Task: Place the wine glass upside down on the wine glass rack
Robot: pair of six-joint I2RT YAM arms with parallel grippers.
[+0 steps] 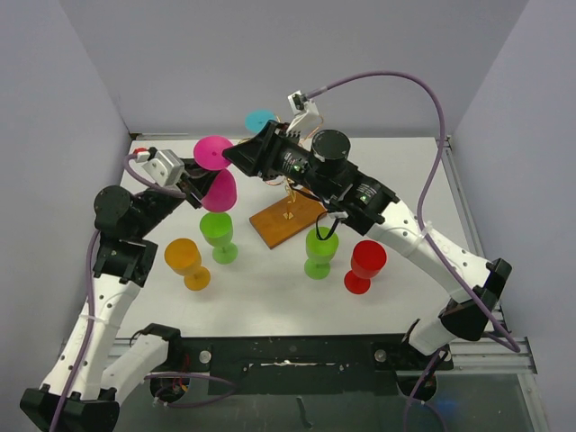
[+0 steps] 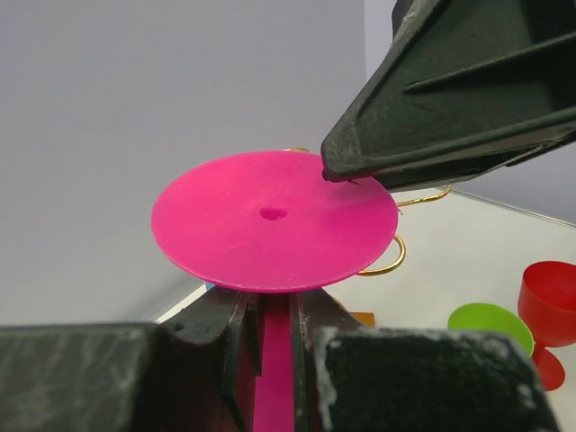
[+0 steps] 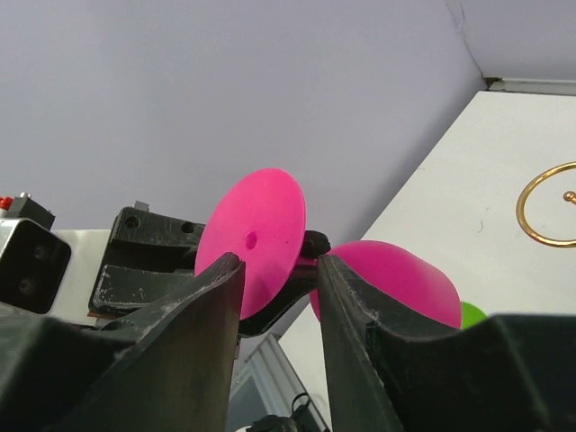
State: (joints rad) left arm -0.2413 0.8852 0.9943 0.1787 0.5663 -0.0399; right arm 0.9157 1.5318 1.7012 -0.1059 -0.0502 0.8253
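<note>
Two grippers meet at the wine glass, which hangs upside down above the table's left rear. The left gripper is clamped on its pink stem. The right gripper has its jaws apart either side of the foot's rim, pinching nothing I can see. Its arm hides most of the wine glass rack; only the wooden base and some gold curls show. White table, plain grey walls.

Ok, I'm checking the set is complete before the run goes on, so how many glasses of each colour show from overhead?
pink glass: 1
green glasses: 2
orange glass: 1
red glass: 1
cyan glass, only its foot showing: 1
total: 6
</note>
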